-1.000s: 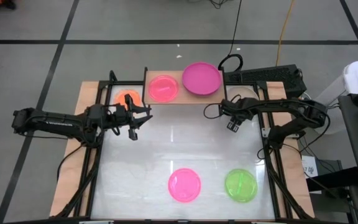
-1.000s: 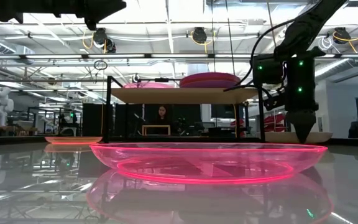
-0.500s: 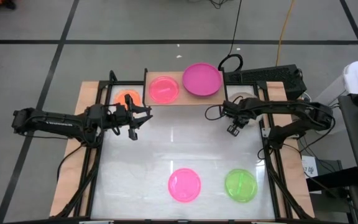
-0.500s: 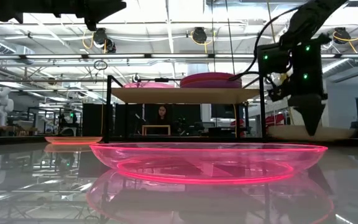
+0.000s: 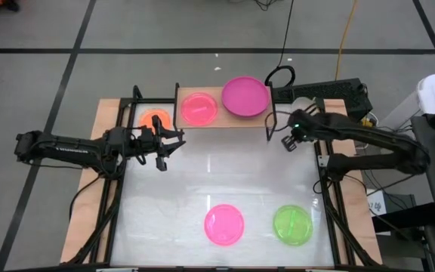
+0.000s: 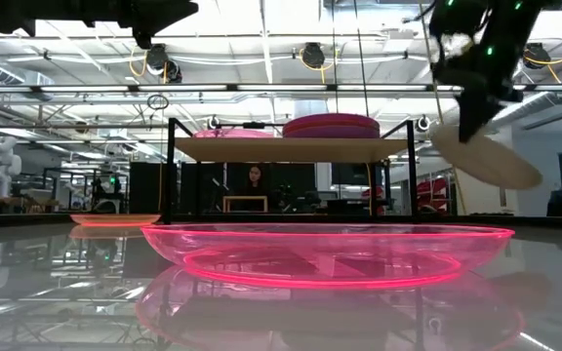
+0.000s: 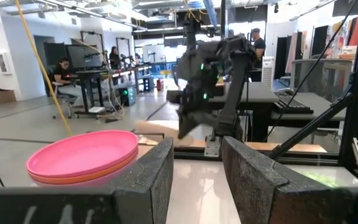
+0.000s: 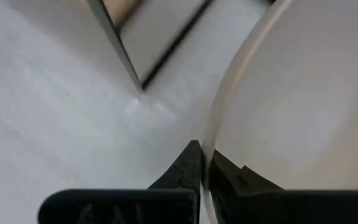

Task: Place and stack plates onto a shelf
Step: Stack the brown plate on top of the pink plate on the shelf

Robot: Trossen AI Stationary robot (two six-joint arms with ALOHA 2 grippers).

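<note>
At right of centre in the high view, our right gripper [image 5: 287, 143] has its jaws pinched on the beige plate's [image 6: 486, 156] rim, lifted, tilted beside the shelf [image 5: 221, 117]. Our left gripper [image 5: 166, 145], jaws apart, holds nothing.

A glossy white table [image 5: 202, 181] mirrors a translucent pink plastic plate [image 6: 325, 252], the shelf [image 6: 291, 148] has a matt wood top on thin black metal legs, and the beige plate [image 8: 303, 93] looks smooth.
</note>
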